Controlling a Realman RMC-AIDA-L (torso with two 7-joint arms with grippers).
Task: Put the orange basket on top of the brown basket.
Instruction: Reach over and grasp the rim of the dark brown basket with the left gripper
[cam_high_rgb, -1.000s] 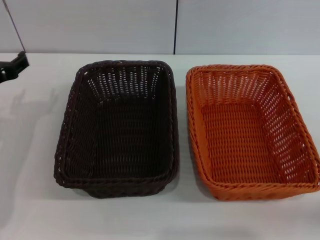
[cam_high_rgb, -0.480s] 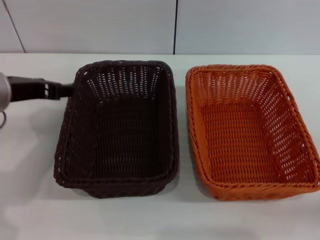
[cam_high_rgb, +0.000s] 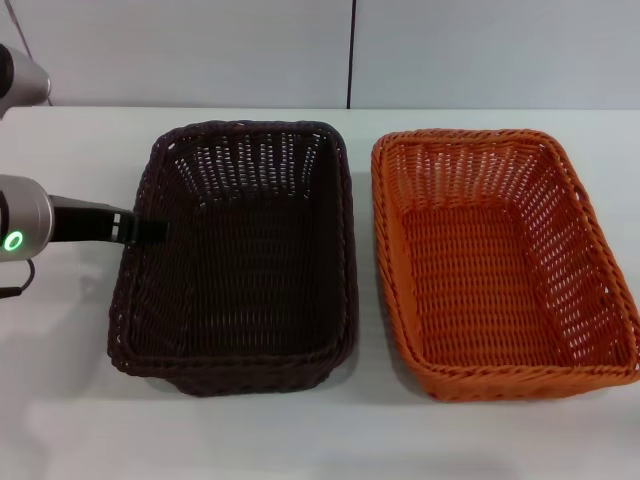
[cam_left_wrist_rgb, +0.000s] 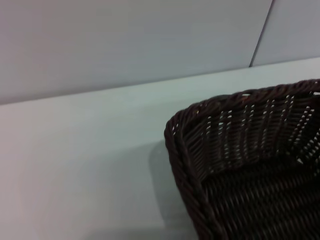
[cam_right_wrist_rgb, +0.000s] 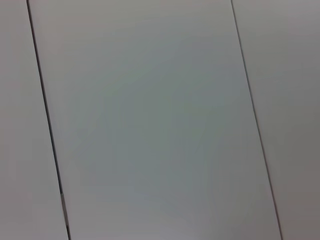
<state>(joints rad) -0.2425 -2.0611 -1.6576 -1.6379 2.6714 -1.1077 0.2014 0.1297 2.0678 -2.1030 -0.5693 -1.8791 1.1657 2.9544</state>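
The brown basket (cam_high_rgb: 240, 255) sits on the white table left of centre, empty. The orange basket (cam_high_rgb: 500, 260) sits beside it on the right, empty, a narrow gap between them. My left gripper (cam_high_rgb: 150, 229) reaches in from the left, its dark tip at the brown basket's left rim. The left wrist view shows a corner of the brown basket (cam_left_wrist_rgb: 240, 165) close by. My right gripper is out of view; its wrist view shows only wall panels.
The white table (cam_high_rgb: 60, 380) runs around both baskets. A grey panelled wall (cam_high_rgb: 350, 50) stands behind the table's far edge. The left arm's silver body (cam_high_rgb: 20, 230) with a green light is at the left edge.
My left arm has come in from the far left and moved down and right, its tip now at the brown basket's left rim. Both baskets have stayed put.
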